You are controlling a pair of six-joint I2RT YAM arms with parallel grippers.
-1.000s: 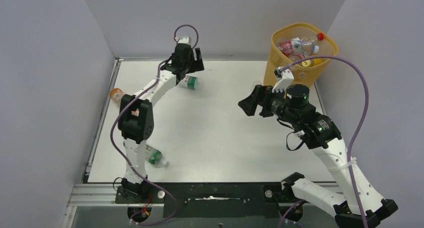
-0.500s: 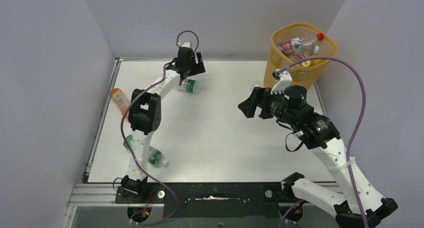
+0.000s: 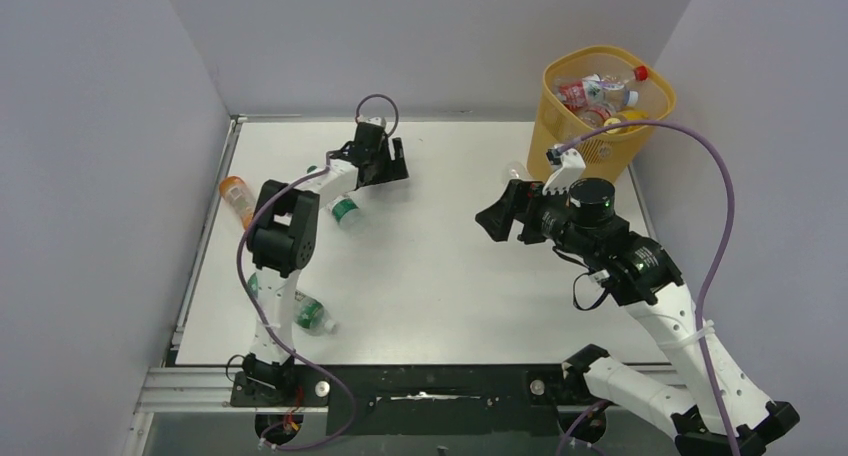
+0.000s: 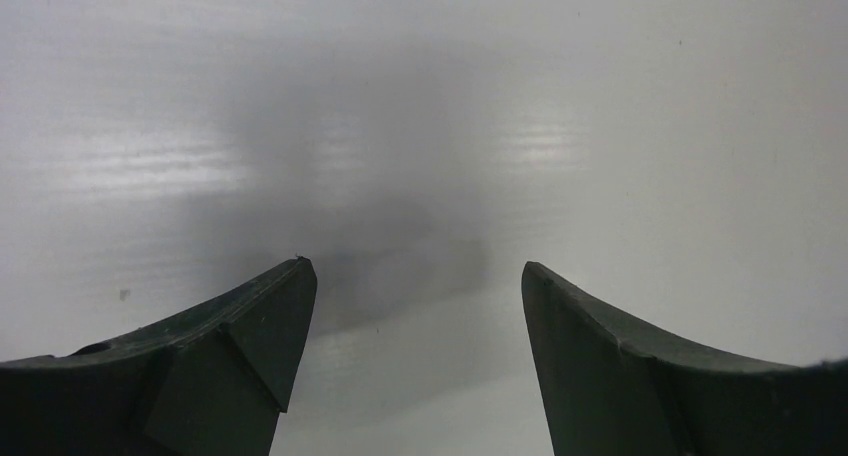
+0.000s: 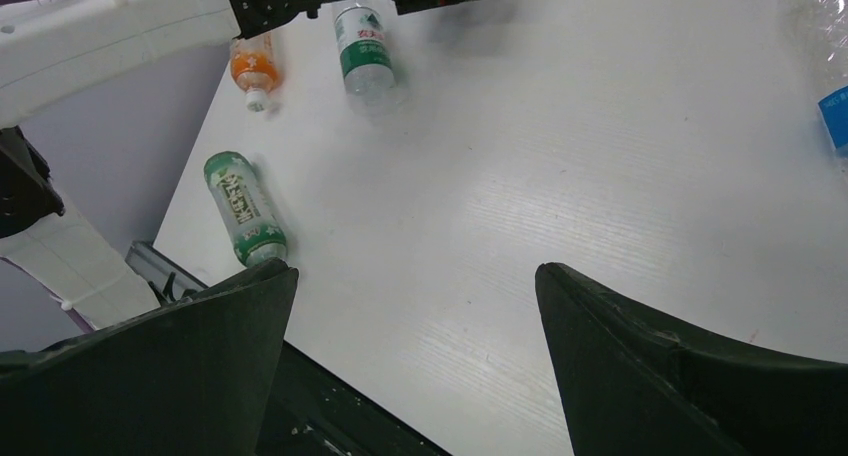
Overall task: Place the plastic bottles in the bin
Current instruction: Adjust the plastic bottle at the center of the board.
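Green-label bottle (image 3: 345, 212) lying on its side far left of the bin (image 3: 560, 126), long axis slanted, just behind the left gripper (image 4: 412, 276) on the side away from the bin. Left gripper spread, empty, the nearer one. Clear round plastic, slick, probably rolls; bin translucent yellow, ribbed. Right gripper (image 5: 415, 276) spread, empty, closer to the bin.

Left hand (image 4: 410, 276) drew back; the green-labelled bottle (image 3: 345, 213) shifted nearer.

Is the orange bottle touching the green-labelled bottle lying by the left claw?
Apart. Right wrist view shows bare table between the orange bottle and the green-labelled bottle.
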